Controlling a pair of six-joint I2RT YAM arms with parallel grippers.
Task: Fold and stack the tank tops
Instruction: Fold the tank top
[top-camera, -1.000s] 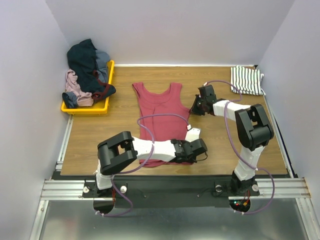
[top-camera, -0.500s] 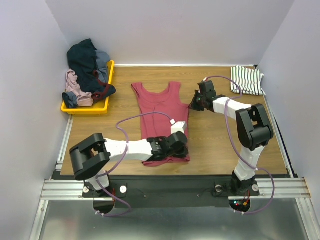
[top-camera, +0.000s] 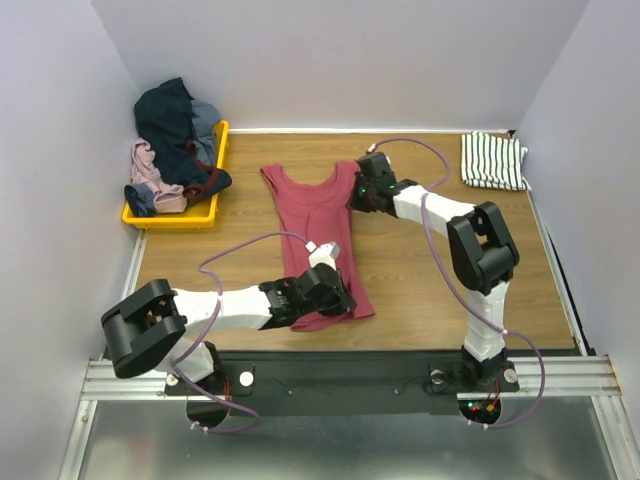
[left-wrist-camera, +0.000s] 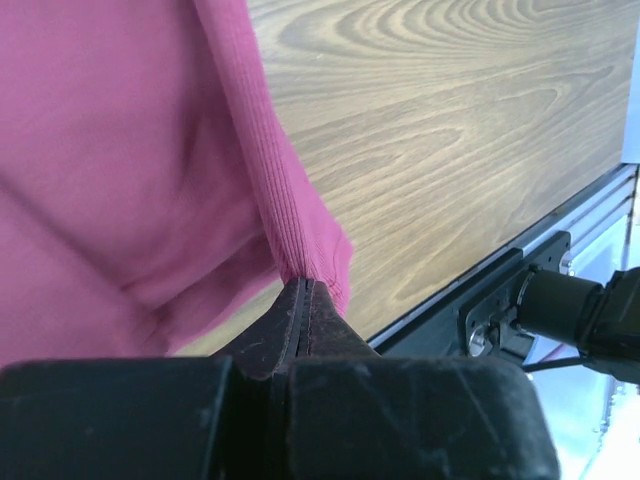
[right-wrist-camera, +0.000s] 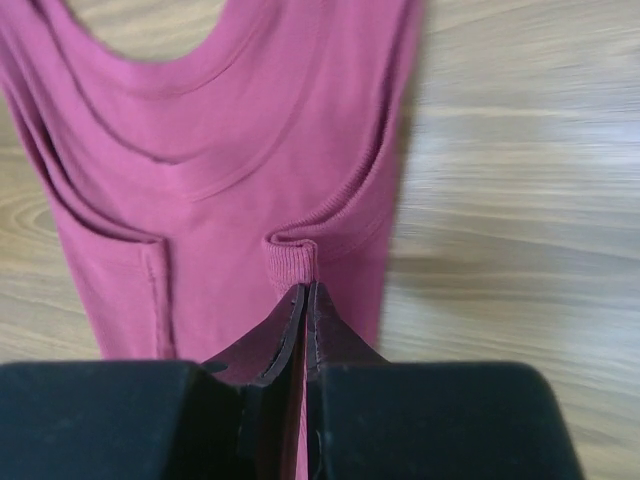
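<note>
Clamped on dark red tank top hem corner with left end effector. Pinching its armhole edge with right end effector.

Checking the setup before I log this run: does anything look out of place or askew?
Nothing damaged. The dark red tank top lies askew, one side doubled over, only because the left gripper pinches its hem corner and the right gripper its armhole edge. The clothes heap spills over the yellow tray rim.
</note>
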